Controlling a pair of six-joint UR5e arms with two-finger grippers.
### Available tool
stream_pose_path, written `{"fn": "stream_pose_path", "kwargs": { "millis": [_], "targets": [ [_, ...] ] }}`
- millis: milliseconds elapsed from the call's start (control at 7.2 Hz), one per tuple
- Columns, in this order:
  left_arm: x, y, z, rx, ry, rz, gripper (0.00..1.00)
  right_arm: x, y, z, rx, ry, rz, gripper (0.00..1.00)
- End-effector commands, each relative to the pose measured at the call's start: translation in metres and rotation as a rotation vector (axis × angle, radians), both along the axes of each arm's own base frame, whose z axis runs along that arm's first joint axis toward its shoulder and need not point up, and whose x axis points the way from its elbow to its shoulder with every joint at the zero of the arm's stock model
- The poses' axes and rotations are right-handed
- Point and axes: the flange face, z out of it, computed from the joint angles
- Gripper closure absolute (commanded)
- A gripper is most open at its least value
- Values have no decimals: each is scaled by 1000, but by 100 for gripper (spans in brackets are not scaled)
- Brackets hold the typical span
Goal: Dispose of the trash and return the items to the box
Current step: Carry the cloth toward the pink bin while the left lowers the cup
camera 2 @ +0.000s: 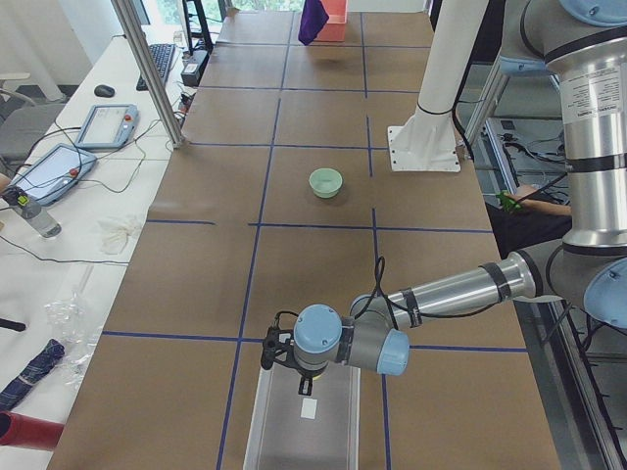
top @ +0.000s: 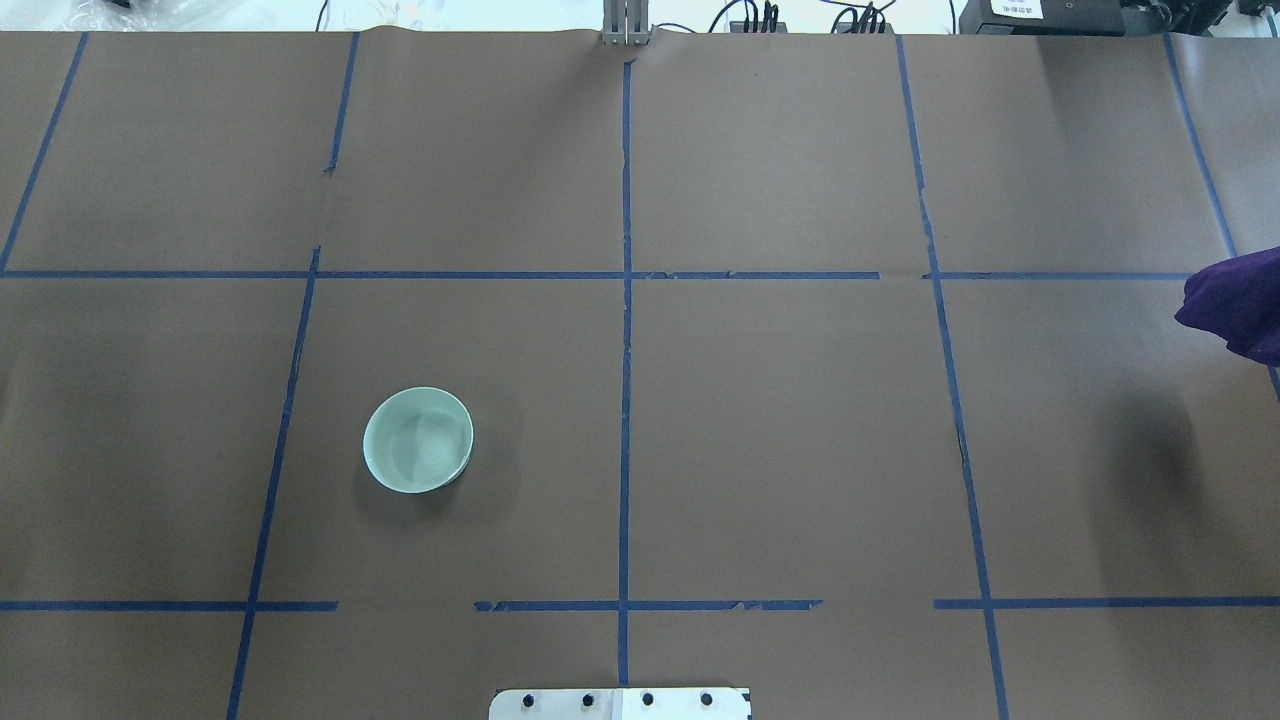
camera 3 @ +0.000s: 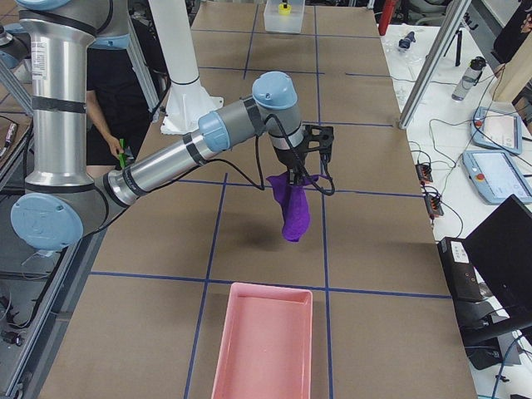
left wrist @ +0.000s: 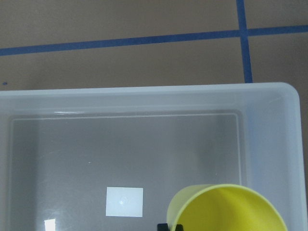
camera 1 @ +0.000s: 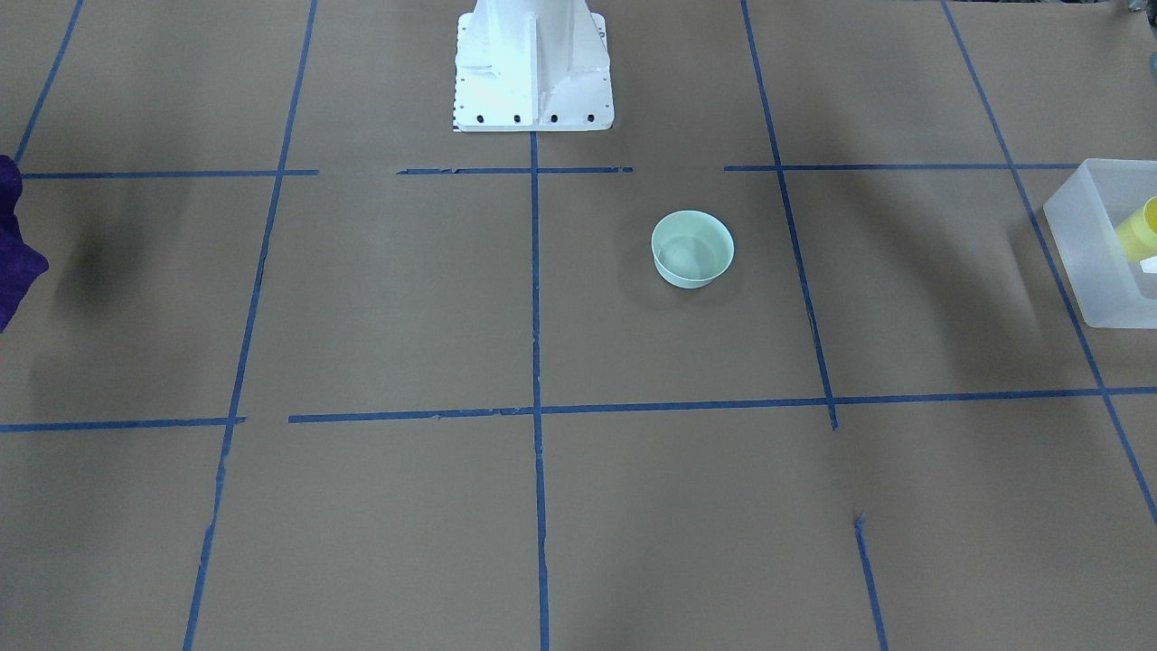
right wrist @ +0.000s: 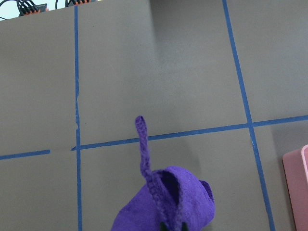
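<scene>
The yellow cup (left wrist: 226, 209) hangs just above the floor of the translucent box (left wrist: 144, 91), close under my left wrist camera. A black fingertip (left wrist: 170, 226) sits at its rim, so my left gripper (camera 2: 307, 372) is shut on it. The cup (camera 1: 1141, 228) and box (camera 1: 1085, 235) also show at the front view's right edge. My right gripper (camera 3: 295, 173) is shut on a purple cloth (camera 3: 293, 208) and holds it hanging above the table, short of a pink tray (camera 3: 266, 349). A pale green bowl (top: 418, 440) sits upright on the table.
The white pedestal (camera 1: 533, 63) stands at the robot's side of the table. A white label (left wrist: 124, 201) lies on the box floor. The pink tray's corner (right wrist: 296, 192) shows at the right wrist view's edge. Operators' desks with tablets (camera 2: 108, 122) line one side.
</scene>
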Motion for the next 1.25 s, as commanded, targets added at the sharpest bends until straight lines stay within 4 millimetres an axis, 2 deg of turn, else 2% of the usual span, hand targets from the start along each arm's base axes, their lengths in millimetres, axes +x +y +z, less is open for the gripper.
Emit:
{"fn": "stream_pose_path", "kwargs": {
  "millis": [0,139,278,417,556,694,972,1111],
  "targets": [
    [10,-1,0,17,4,24,100,13,2,0,25,7,4,100],
    [12,-3,4,22,3,30,100,13,2,0,25,6,3,100],
    [13,-1,13,43,4,32,60,12,2,0,25,3,0,100],
    [14,0,15,58,5,36,31,13,2,0,25,3,2,100],
    [15,-1,13,67,6,38,24,13,1,-1,26,3,2,100],
    [14,-4,7,84,7,38,23,14,2,0,25,3,5,100],
    [11,0,-23,143,7,37,23,13,1,2,20,3,4,100],
    [7,14,-39,168,-2,30,23,13,0,3,19,3,2,100]
  ]
}}
